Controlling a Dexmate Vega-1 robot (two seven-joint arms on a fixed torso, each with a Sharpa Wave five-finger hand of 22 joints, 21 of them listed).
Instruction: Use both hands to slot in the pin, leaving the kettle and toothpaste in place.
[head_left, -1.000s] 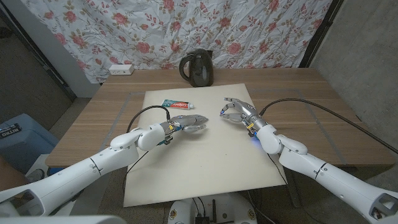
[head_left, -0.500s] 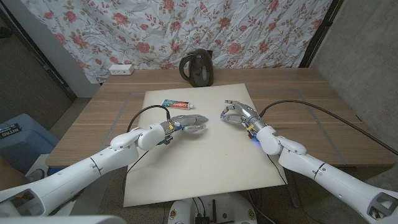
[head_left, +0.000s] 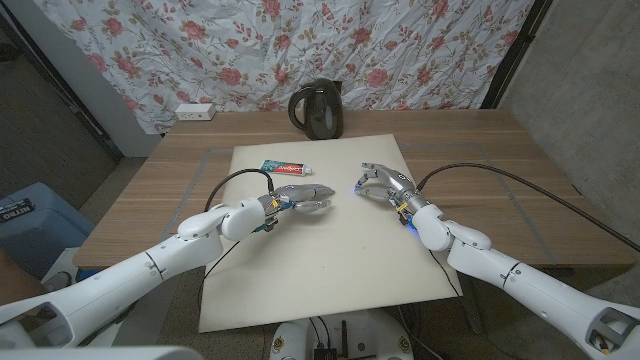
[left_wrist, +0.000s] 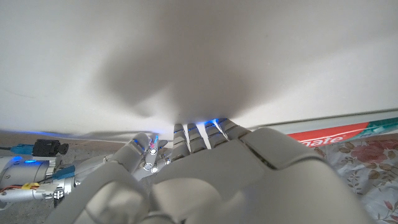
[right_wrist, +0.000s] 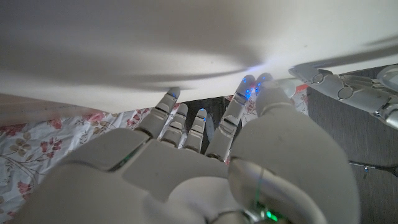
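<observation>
The left hand (head_left: 303, 197) and right hand (head_left: 380, 183) hover over the white mat (head_left: 330, 262), fingertips facing each other across a gap. Only the right hand has its fingers curled, but whether either holds the pin cannot be told; the pin is not discernible. Farther back, the toothpaste (head_left: 285, 167) and kettle (head_left: 317, 110) stand apart from both hands.
</observation>
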